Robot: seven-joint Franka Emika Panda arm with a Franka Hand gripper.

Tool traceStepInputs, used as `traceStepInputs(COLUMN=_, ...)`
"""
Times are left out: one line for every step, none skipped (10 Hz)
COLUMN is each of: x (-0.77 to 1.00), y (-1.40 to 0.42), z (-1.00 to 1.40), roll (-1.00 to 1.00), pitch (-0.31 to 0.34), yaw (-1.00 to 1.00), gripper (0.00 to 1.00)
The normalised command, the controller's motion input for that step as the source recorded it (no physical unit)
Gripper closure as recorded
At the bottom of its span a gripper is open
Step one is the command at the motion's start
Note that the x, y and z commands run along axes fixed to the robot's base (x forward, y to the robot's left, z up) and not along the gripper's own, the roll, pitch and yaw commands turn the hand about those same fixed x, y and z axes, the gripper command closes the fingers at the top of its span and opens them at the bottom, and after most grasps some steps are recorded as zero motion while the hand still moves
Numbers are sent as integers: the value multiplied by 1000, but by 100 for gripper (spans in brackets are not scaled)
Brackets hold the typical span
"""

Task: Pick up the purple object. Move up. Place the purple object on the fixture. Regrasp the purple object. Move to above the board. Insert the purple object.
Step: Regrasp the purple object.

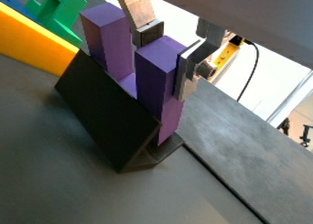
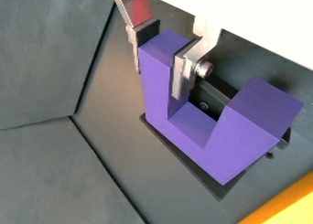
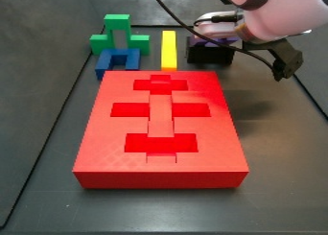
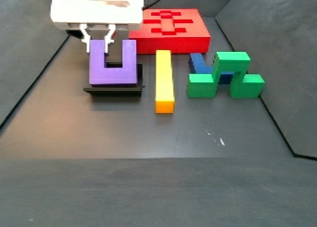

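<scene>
The purple object (image 1: 153, 81) (image 2: 208, 127) (image 4: 114, 71) stands upright, prongs up, seated in the black fixture (image 1: 104, 109) (image 2: 202, 104) (image 4: 111, 89) (image 3: 209, 55). My gripper (image 1: 169, 52) (image 2: 166, 49) (image 4: 98, 38) comes in at a slant, tilted well over, and is shut on the top of one prong, with a finger flush on each side of it. The other prong stands free. The red board (image 3: 160, 114) (image 4: 173, 25) lies flat beside the fixture, its cross and bar cut-outs empty. In a side view the arm (image 3: 275, 18) hides most of the purple object.
A yellow bar (image 4: 164, 78) (image 3: 170, 47) (image 1: 31, 40) lies next to the fixture. Beyond it sit a blue U-shaped block (image 4: 198, 64) (image 3: 118, 61) and green blocks (image 4: 229, 73) (image 3: 115, 33). A black cable (image 1: 251, 72) hangs past the floor's edge.
</scene>
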Motion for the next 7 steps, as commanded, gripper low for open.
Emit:
traceStepInputs(x=0, y=0, z=0, roll=0, pitch=0, yaw=0, gripper=100)
traceStepInputs(x=0, y=0, z=0, roll=0, pitch=0, yaw=0, gripper=100)
traceStepInputs(x=0, y=0, z=0, roll=0, pitch=0, yaw=0, gripper=100)
traceStepInputs(x=0, y=0, z=0, roll=0, pitch=0, yaw=0, gripper=100)
traceStepInputs(x=0, y=0, z=0, roll=0, pitch=0, yaw=0, gripper=100)
traceStepInputs(x=0, y=0, z=0, roll=0, pitch=0, yaw=0, gripper=100)
traceStepInputs(x=0, y=0, z=0, roll=0, pitch=0, yaw=0, gripper=100)
